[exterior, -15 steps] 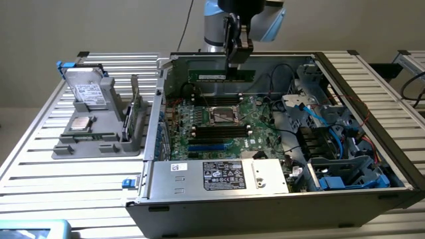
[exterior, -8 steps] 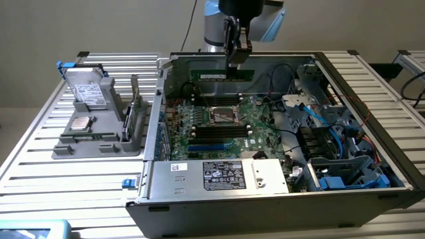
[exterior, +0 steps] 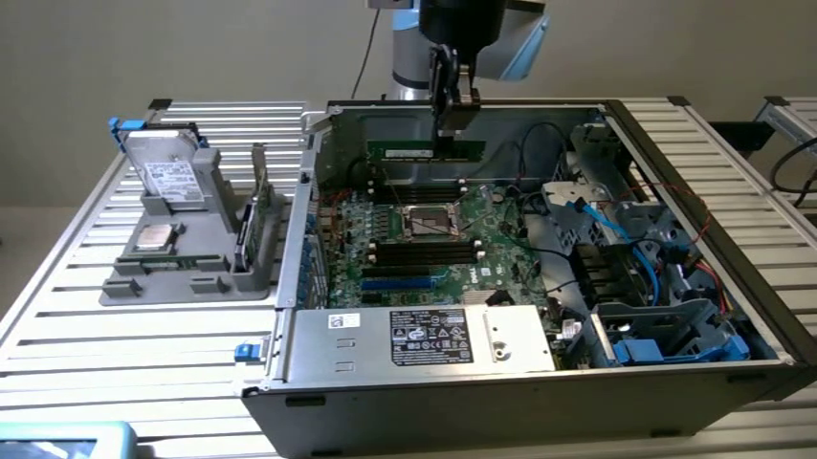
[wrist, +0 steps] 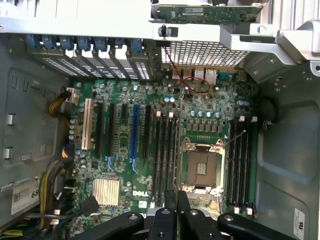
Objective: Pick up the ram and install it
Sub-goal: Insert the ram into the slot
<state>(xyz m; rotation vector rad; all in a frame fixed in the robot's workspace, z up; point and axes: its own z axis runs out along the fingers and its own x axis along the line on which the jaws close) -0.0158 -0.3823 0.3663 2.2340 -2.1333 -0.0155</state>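
The ram [exterior: 406, 150], a narrow green stick with a white label, hangs level over the far end of the motherboard [exterior: 504, 229] inside the open computer case [exterior: 511, 402]. My gripper [exterior: 456, 132] comes straight down from above and is shut on the ram's upper edge. In the wrist view the dark fingers [wrist: 165, 222] sit close together, with the gripper [wrist: 176, 207] above the board between the black memory slots [wrist: 164, 155] and the processor socket [wrist: 201, 167]. More memory slots [wrist: 241, 160] lie on the socket's other side.
On the exterior view's left a grey tray [exterior: 153, 287] holds a silver hard drive [exterior: 170, 177], a small square processor chip [exterior: 156, 237] and upright green boards [exterior: 259, 225]. The power supply [exterior: 422, 339], blue cables [exterior: 645, 253] and drive cage [exterior: 664, 330] crowd the case.
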